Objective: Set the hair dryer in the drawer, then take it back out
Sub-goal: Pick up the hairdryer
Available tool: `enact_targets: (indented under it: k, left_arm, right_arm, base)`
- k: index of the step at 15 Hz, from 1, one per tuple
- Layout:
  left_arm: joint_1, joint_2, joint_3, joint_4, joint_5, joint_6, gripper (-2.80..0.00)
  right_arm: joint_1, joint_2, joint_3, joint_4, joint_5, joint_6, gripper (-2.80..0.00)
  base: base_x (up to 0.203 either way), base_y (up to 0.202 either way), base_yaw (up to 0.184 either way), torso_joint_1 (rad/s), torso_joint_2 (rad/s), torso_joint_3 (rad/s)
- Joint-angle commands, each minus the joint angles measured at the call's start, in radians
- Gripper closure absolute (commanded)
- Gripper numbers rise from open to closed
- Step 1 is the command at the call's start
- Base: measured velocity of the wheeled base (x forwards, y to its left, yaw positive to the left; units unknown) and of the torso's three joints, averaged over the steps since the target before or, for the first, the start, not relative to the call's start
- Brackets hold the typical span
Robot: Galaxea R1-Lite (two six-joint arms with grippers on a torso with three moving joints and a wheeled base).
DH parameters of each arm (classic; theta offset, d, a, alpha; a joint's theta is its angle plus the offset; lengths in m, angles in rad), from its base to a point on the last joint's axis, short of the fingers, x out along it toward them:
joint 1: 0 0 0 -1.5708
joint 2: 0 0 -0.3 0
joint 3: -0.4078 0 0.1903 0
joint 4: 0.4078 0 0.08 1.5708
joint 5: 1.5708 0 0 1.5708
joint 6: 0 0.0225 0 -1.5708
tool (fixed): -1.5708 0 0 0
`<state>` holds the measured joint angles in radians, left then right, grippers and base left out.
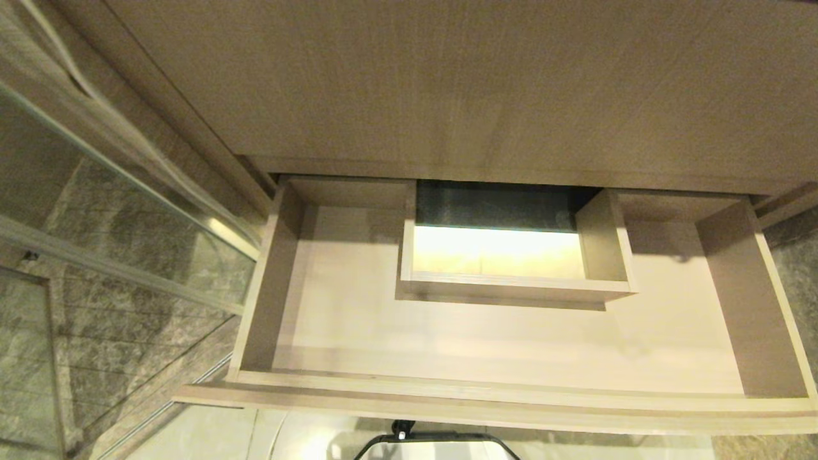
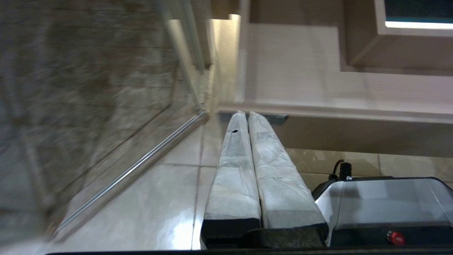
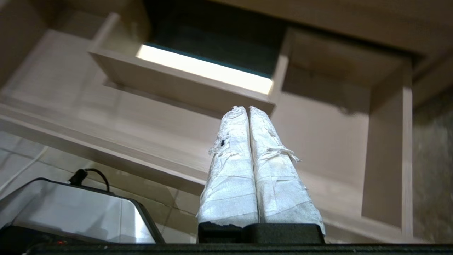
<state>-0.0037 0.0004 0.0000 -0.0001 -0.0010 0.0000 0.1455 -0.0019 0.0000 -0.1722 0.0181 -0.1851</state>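
Note:
The wide light-wood drawer (image 1: 486,399) stands pulled out below me, and its pale floor (image 1: 358,332) holds nothing. A boxed cutout (image 1: 511,284) sits at its back middle, with bright light inside. The hair dryer is out of view in every frame. Neither arm shows in the head view. My left gripper (image 2: 244,114) is shut, its taped fingers pressed together, low in front of the drawer's front panel (image 2: 354,134) near its left end. My right gripper (image 3: 245,109) is also shut and empty, in front of the drawer's front rim (image 3: 106,152) and pointing toward the cutout (image 3: 184,85).
A taller wood panel (image 1: 447,83) overhangs the drawer's back. A glass partition with a metal rail (image 1: 128,223) and stone wall stand at the left. My own base (image 1: 434,447) sits on the glossy floor tiles (image 2: 141,205) just below the drawer front.

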Motion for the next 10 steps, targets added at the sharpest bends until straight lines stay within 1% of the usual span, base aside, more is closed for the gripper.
enact_targets:
  k: [1, 2, 4, 6, 10]
  left_arm:
    - [0.001, 0.0, 0.001, 0.0, -0.001, 0.0, 0.0]
    - [0.001, 0.0, 0.0, 0.0, -0.001, 0.0, 0.0]
    - [0.001, 0.0, 0.0, 0.0, -0.001, 0.0, 0.0]
    - [0.001, 0.0, 0.002, 0.0, -0.001, 0.0, 0.0]
    - [0.001, 0.0, 0.0, 0.0, -0.001, 0.0, 0.0]
  right_arm:
    - [0.0, -0.038, 0.04, -0.001, 0.0, -0.002, 0.0]
    - [0.0, -0.038, 0.04, -0.001, 0.0, -0.004, 0.0]
    - [0.0, -0.038, 0.04, -0.001, 0.0, -0.002, 0.0]
    - [0.0, -0.038, 0.04, -0.001, 0.001, -0.002, 0.0]
    - [0.0, -0.038, 0.04, 0.0, 0.01, 0.018, 0.0]
  base:
    - [0.0, -0.02, 0.115, 0.036, -0.46, -0.225]
    - [-0.003, -0.012, 0.103, 0.02, -0.49, -0.213]
    - [0.0, 0.0, 0.0, 0.152, -0.3, -0.128]
    - [0.0, 0.0, 0.0, 0.235, -0.08, -0.047]
    - [0.0, 0.0, 0.0, 0.046, -0.02, -0.006]
